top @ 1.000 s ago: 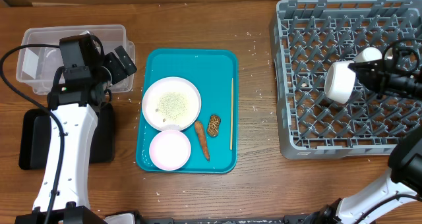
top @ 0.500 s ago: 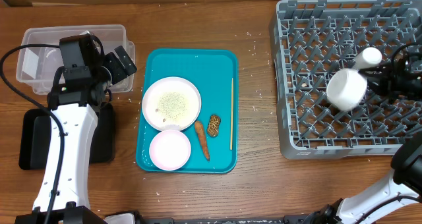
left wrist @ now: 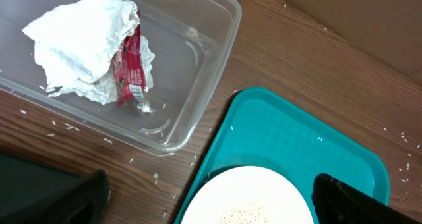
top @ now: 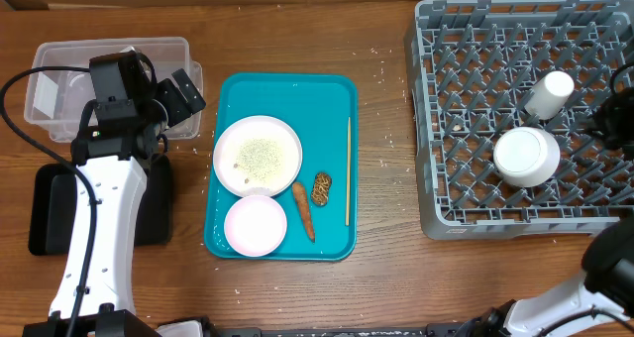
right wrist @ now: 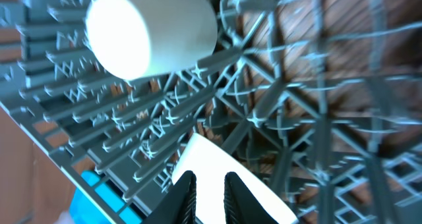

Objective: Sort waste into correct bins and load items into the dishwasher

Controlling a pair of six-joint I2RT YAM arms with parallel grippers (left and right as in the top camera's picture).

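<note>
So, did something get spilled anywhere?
Yes. Loose rice grains lie scattered on the table, beside the tub and around the teal tray, instead of in a dish or bin. Nothing looks broken.

White bowl [top: 526, 156] lies in grey rack [top: 466, 79]; cup [top: 548, 92] just beside.

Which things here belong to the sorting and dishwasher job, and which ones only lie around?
Job: clear tub holding crumpled paper, black tray, carrot, brown lump, plate with rice, small bowl, grey rack, racked bowl, cup.
Lying about: teal tray, thin stick.
</note>
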